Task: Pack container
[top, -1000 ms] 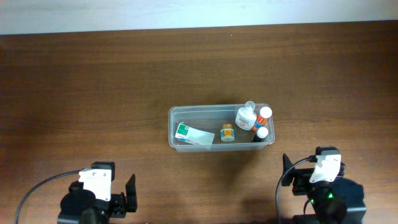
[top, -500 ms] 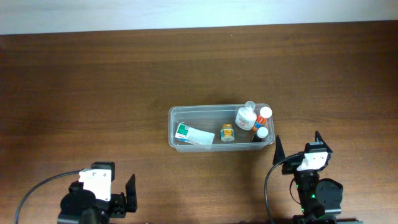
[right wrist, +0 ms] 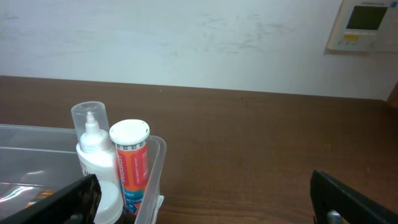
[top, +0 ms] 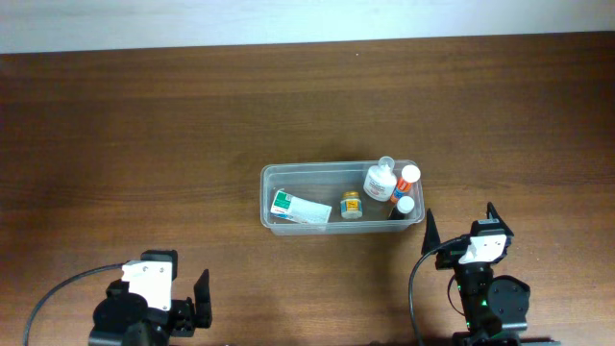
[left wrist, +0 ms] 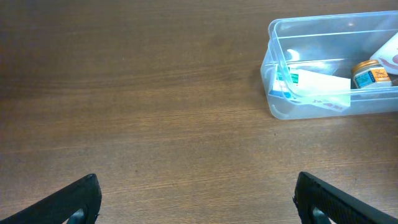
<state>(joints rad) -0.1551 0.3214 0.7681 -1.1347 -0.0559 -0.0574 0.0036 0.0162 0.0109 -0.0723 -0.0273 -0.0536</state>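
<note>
Tub on the table point(top: 144, 115), both grippers apart from it.
The left gripper point(left wrist: 198, 202), at 7 o'clock from the container point(top: 307, 169), is spread wide and holds nothing. The container lies near the table's middle: a green-and-white box point(top: 298, 208) at its 9 o'clock end, a small jar point(top: 352, 205) midway, a white bottle point(top: 379, 181) and orange tube point(top: 407, 180) at 3 o'clock. The right gripper point(right wrist: 202, 199), at 5 o'clock, is wide and empty.

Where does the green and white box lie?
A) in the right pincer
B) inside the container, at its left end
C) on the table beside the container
B: the green and white box lies inside the container, near its left wall.
</note>
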